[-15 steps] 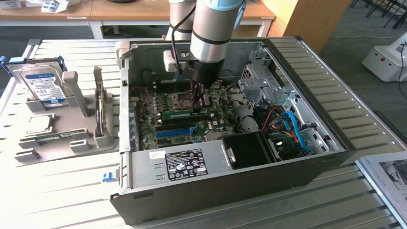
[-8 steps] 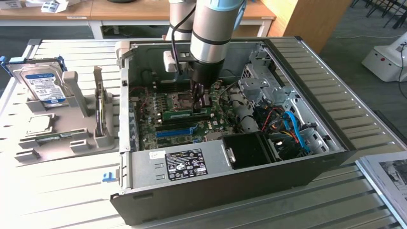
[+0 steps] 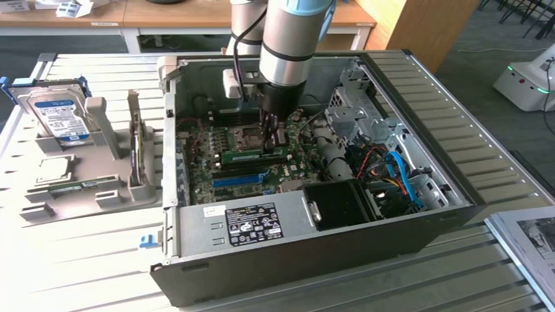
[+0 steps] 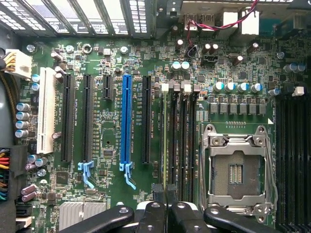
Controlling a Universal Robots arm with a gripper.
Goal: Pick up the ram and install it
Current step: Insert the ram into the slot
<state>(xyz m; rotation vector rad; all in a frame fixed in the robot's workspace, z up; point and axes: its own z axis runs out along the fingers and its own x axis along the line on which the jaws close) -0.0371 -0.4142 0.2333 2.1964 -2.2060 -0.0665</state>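
The pale slatted tabletop (image 3: 87, 273) carries an open computer case (image 3: 347, 255) at its middle, a grey moulded holder (image 3: 82, 195) beside it on the exterior view's left, a small blue clip (image 3: 147, 242) near the case's corner, and a printed sheet (image 3: 531, 242) at the right edge.

The grey robot arm (image 3: 290, 39) hides part of the green motherboard (image 3: 208, 175). The black gripper (image 4: 165, 190) is cut by the picture's edge. The long green ram stick (image 3: 247, 155) it pinches is edge-on in the wrist view, chips hidden.

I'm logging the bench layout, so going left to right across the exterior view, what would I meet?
From the left: hard drive → ram → blue cables → white machine.
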